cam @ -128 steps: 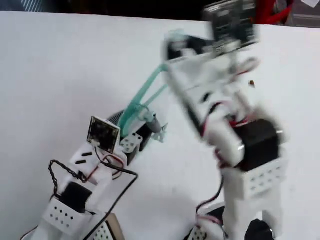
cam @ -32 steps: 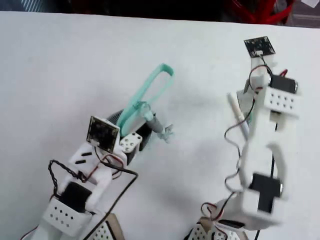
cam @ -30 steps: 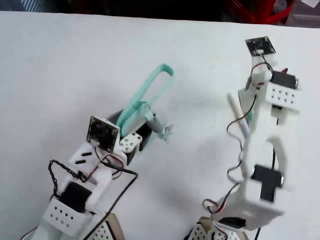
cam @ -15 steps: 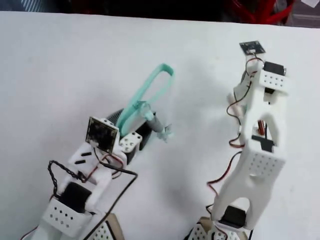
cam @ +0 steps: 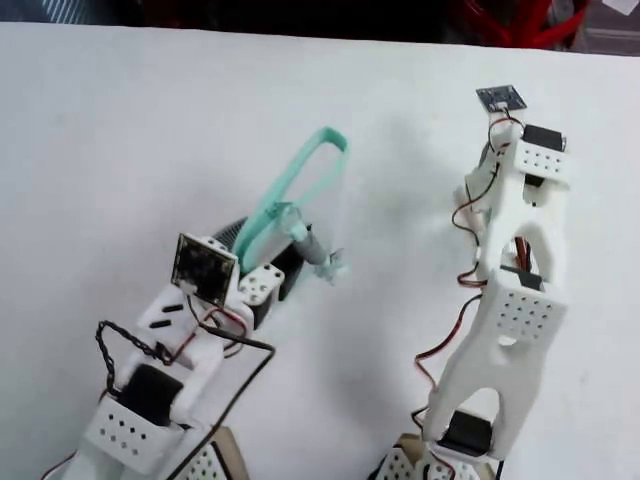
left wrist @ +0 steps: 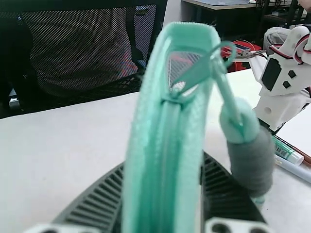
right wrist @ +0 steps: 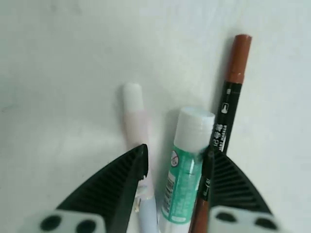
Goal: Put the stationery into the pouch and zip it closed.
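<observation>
The mint pouch [cam: 300,185] stands on edge on the white table, and my left gripper [cam: 262,262] is shut on its near end. In the left wrist view the pouch [left wrist: 165,145] sits between the dark jaws of that gripper [left wrist: 163,170], zipper edge up, with a grey-and-mint pull tassel [left wrist: 248,150] hanging beside it. My right gripper [cam: 488,180] is down at the table's right side. In its own view it [right wrist: 175,153] is open, with the jaws either side of a green glue stick [right wrist: 187,155]. A white pen [right wrist: 133,114] and a brown-capped pen [right wrist: 233,82] lie alongside.
The right arm [left wrist: 282,82] reaches out to the right of the pouch, with the glue stick [left wrist: 286,153] and the white pen [left wrist: 296,170] under its gripper. Tan parts of the arms show at the near edge. A mesh chair [left wrist: 73,48] is behind the table.
The right arm swung from above the pouch to the table's right side and came down over the stationery, covering the pen that showed there earlier. The left arm and pouch stayed put.
</observation>
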Controlling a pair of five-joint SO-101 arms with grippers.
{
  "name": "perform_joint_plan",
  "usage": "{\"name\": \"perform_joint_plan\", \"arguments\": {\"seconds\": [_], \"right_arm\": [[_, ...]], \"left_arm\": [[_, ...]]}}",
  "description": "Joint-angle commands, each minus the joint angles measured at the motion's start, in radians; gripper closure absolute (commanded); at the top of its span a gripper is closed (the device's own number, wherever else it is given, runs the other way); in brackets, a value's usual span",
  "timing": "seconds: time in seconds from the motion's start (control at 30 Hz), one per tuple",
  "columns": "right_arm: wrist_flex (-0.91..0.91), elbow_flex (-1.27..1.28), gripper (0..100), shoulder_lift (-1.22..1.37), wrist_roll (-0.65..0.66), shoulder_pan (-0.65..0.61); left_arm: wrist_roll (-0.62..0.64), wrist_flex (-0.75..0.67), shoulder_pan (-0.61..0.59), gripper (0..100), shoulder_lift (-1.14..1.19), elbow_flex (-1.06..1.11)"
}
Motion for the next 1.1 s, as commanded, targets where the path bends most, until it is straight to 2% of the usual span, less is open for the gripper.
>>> {"name": "perform_joint_plan", "arguments": {"seconds": [0.0, 0.37, 0.53, 0.7, 1.07], "right_arm": [[0.004, -0.038, 81.5, -0.010, 0.009, -0.012], [0.010, -0.107, 82.2, 0.079, 0.008, -0.004], [0.010, -0.112, 93.7, 0.077, 0.008, -0.012], [0.013, -0.127, 95.7, 0.064, 0.008, -0.012], [0.349, -0.364, 95.8, -0.197, 0.000, -0.038]], "left_arm": [[0.003, -0.025, -0.010, 81, -0.005, -0.006], [0.003, -0.021, -0.010, 81, -0.010, -0.006], [0.003, -0.025, -0.010, 81, -0.010, -0.006], [0.003, -0.026, -0.010, 81, -0.010, -0.006], [0.003, -0.025, -0.010, 81, -0.010, -0.006]]}}
